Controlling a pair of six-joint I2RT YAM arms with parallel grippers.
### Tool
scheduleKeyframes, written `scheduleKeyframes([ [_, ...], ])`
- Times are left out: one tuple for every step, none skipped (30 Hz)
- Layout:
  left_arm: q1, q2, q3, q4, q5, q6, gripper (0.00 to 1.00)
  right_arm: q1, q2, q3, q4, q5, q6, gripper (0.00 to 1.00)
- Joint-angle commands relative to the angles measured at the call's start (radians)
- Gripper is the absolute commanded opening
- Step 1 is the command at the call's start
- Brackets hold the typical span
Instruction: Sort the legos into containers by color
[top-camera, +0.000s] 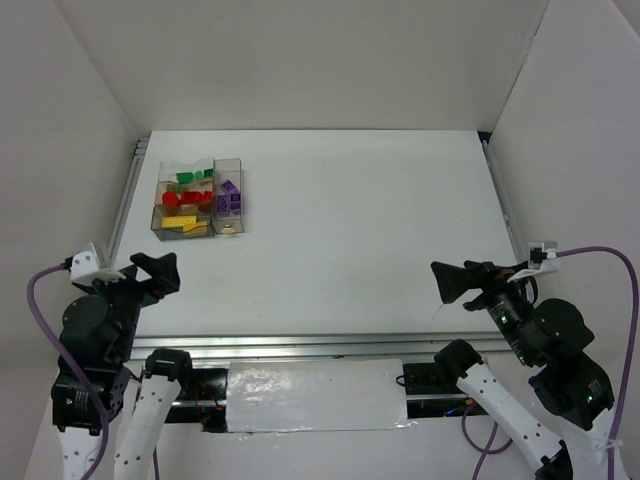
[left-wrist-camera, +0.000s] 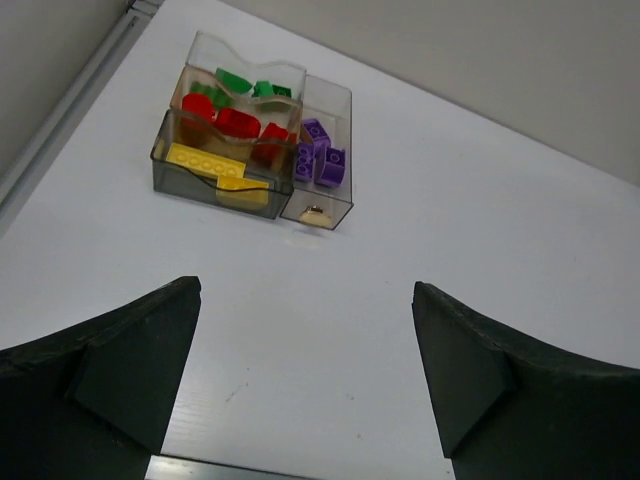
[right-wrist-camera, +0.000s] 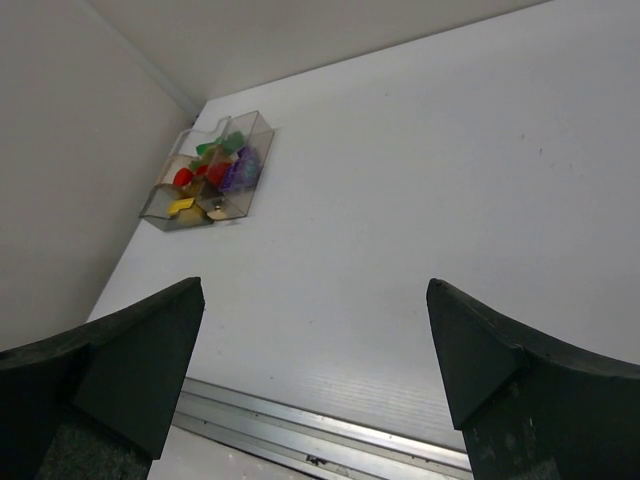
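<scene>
The clear divided box (top-camera: 163, 228) stands at the far left of the table. It holds green legos (top-camera: 194, 176) in the far compartment, red legos (top-camera: 186, 199) in the middle one, yellow legos (top-camera: 184, 225) in the near one and purple legos (top-camera: 229, 197) in the long narrow one. The box also shows in the left wrist view (left-wrist-camera: 166, 170) and small in the right wrist view (right-wrist-camera: 165, 220). My left gripper (top-camera: 157, 275) is open and empty near the table's front left, well short of the box. My right gripper (top-camera: 452, 282) is open and empty at the front right.
A small tan piece (left-wrist-camera: 314, 211) lies in the near end of the long compartment. White walls (top-camera: 60, 150) close in the table on three sides. A metal rail (top-camera: 320, 346) runs along the front edge, and another rail (top-camera: 128, 190) runs along the left edge.
</scene>
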Motion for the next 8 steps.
scheduleKeyframes([
  [-0.004,-0.006,-0.001,0.056,0.017,0.009,1.0,-0.003,-0.023,-0.024,-0.013,-0.013,-0.002,1.0],
  [-0.004,-0.002,0.001,0.054,0.019,0.008,0.99,-0.002,-0.025,-0.024,-0.013,-0.013,0.003,1.0],
  [-0.004,0.002,-0.002,0.057,0.019,0.006,0.99,0.0,-0.025,-0.023,-0.014,-0.014,0.006,1.0],
  [-0.003,0.012,-0.007,0.063,0.021,0.005,1.0,-0.001,-0.023,-0.015,-0.014,-0.016,0.012,1.0],
  [-0.004,0.018,-0.005,0.06,0.022,0.005,1.0,-0.001,-0.022,-0.011,-0.016,-0.02,0.014,1.0],
  [-0.003,0.032,-0.002,0.056,0.019,0.002,0.99,0.0,-0.013,-0.003,-0.016,-0.022,0.011,1.0],
  [-0.004,0.038,-0.002,0.054,0.016,0.0,0.99,-0.001,-0.008,0.002,-0.019,-0.023,0.011,1.0],
  [-0.004,0.041,-0.002,0.053,0.013,0.0,0.99,-0.001,-0.002,0.006,-0.027,-0.02,0.009,1.0],
])
